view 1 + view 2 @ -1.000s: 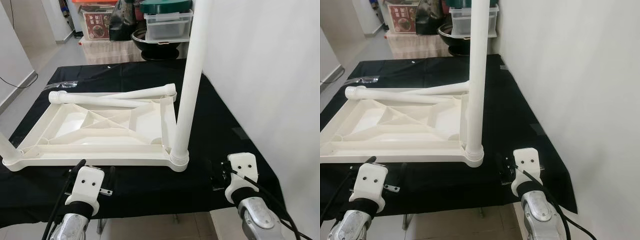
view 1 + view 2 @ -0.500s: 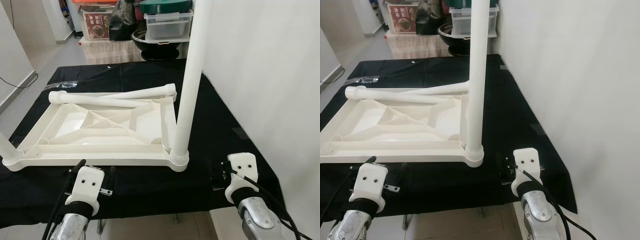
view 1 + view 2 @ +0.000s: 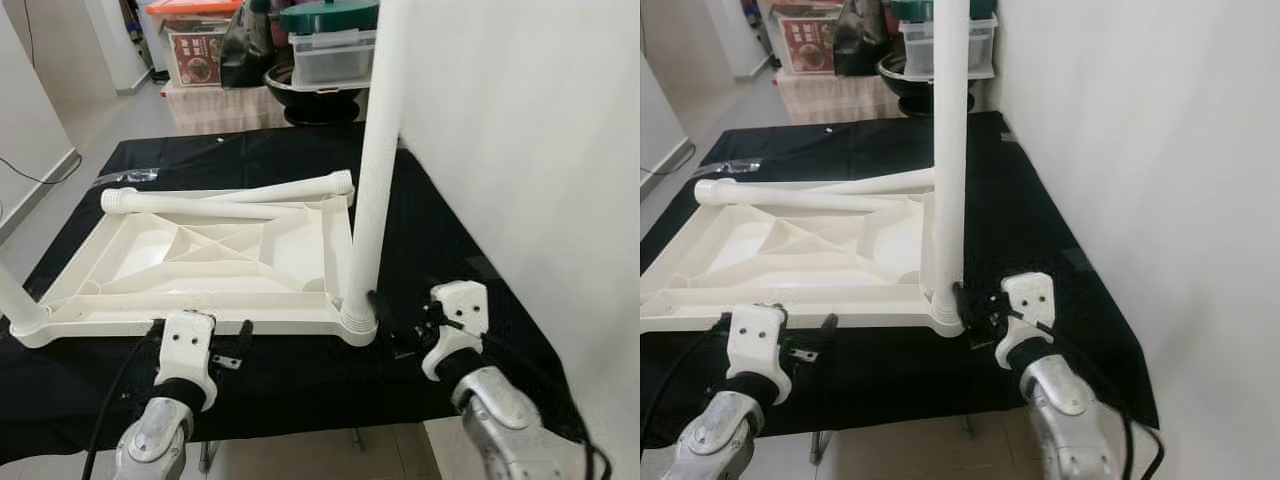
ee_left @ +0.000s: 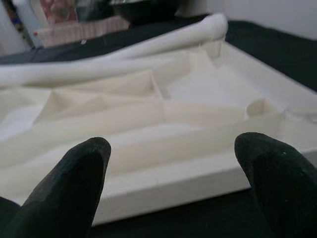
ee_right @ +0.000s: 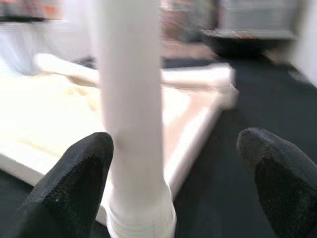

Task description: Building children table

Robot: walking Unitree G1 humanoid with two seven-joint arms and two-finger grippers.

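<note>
Your right end effector [image 5: 173, 163] sits spread wide at the base of the upright leg [image 3: 372, 170]; your left end effector [image 4: 173, 173] is released, facing the tabletop's [image 3: 190, 250] near edge.

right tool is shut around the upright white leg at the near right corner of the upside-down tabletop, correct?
Not quite. The right tool is open: in the right wrist view its fingers stand wide apart with the upright white leg between them. The leg does stand at the tabletop's near right corner.
</note>
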